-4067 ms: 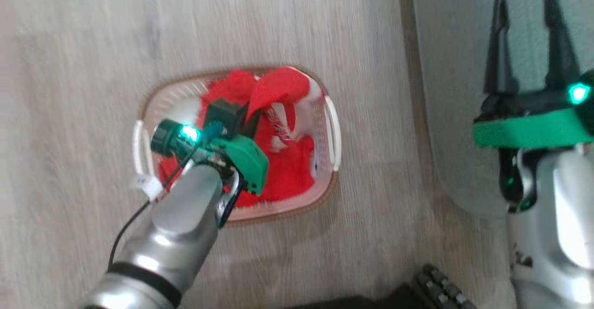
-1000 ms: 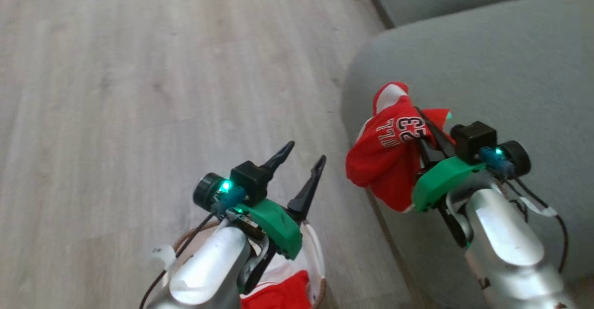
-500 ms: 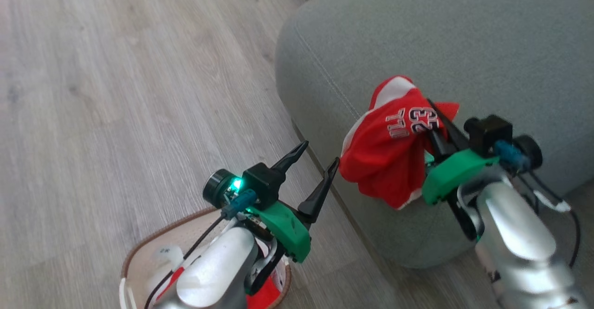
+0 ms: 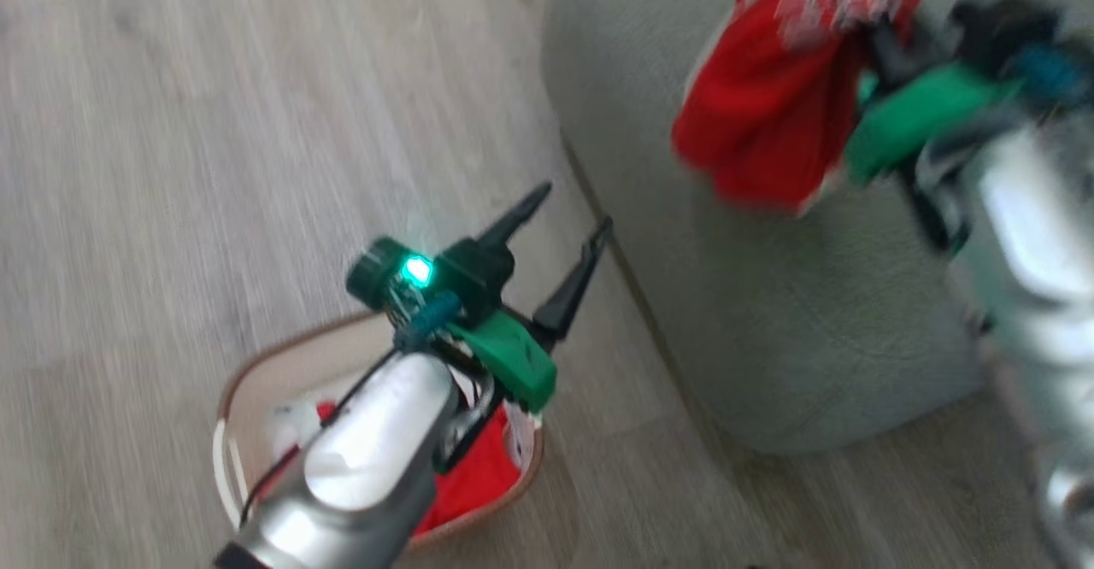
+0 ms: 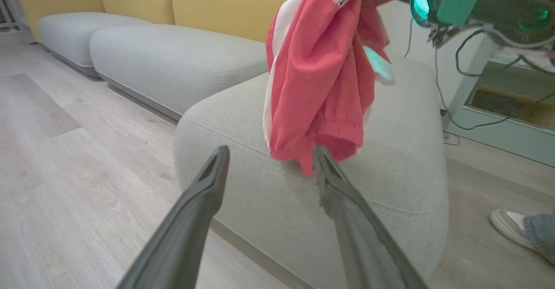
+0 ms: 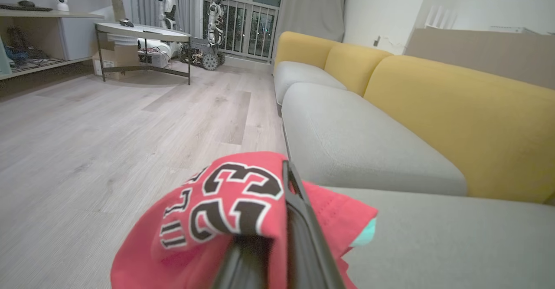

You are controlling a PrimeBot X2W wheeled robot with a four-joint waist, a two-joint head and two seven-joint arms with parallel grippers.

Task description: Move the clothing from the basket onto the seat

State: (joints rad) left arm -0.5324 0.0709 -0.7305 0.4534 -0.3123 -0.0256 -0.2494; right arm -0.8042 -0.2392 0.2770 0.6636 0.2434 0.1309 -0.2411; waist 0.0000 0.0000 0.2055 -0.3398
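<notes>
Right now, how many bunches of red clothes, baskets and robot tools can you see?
Red clothing: 2 bunches, the held bunch and the basket bunch
Basket: 1
Tools: 2, left tool open, right tool shut on the held bunch
Total: 5

Left arm (image 4: 376, 458) extended low, left tool (image 4: 574, 210) spread wide and empty, right arm (image 4: 1034, 227) raised higher, right tool (image 6: 287, 169) pinched tight on the clothing (image 6: 225, 202).
</notes>
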